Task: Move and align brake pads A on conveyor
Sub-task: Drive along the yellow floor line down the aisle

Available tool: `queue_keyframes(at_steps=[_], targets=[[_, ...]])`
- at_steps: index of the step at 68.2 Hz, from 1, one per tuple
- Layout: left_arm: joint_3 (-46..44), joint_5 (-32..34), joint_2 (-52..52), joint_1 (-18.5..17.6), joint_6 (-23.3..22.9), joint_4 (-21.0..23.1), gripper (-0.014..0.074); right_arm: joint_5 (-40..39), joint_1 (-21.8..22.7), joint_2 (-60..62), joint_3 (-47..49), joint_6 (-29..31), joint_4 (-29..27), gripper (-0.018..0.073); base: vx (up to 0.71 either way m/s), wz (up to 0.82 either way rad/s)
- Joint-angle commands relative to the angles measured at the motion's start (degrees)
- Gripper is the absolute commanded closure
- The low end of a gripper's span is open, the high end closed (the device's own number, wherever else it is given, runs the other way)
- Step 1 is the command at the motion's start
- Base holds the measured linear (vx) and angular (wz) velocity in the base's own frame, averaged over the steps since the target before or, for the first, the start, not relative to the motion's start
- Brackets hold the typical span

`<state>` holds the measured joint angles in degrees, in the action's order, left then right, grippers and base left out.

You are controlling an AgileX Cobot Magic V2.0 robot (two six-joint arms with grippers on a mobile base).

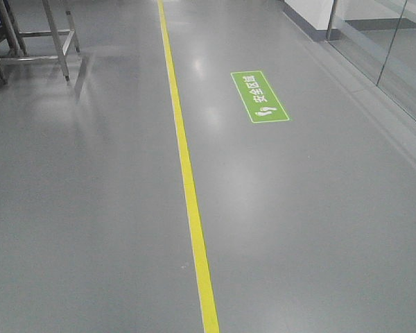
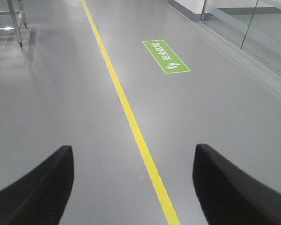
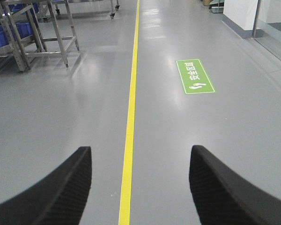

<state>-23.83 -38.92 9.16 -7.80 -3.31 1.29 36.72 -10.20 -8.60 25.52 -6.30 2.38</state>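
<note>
The brake pads A and the conveyor are out of view in every frame. My left gripper [image 2: 133,152] is open, its two black fingers wide apart with only grey floor and a yellow line between them. My right gripper [image 3: 140,152] is open too, with nothing between its ribbed black fingers [image 3: 65,187]. Neither gripper shows in the front view. Both wrist cameras look forward along the floor.
A yellow floor line [image 1: 187,173] runs ahead down a grey aisle. A green floor sign [image 1: 259,96] lies right of it. Steel rack legs [image 1: 52,35] stand at the far left, with blue bins [image 3: 18,30] on racks. A glass partition [image 1: 395,55] lines the right.
</note>
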Motion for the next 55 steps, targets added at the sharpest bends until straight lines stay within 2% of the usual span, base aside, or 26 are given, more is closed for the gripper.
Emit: queue_keyframes(at_steps=[1, 55], targets=[[-1.4, 3.9, 0.7, 0.0, -0.2, 0.3, 0.0084, -4.1, 0.4, -1.2, 1.5, 0.4, 0.4, 0.012, 0.33, 0.06], [-1.4, 3.9, 0.7, 0.0, -0.2, 0.3, 0.0084, -4.1, 0.4, -1.2, 1.5, 0.4, 0.4, 0.012, 0.48, 0.21]])
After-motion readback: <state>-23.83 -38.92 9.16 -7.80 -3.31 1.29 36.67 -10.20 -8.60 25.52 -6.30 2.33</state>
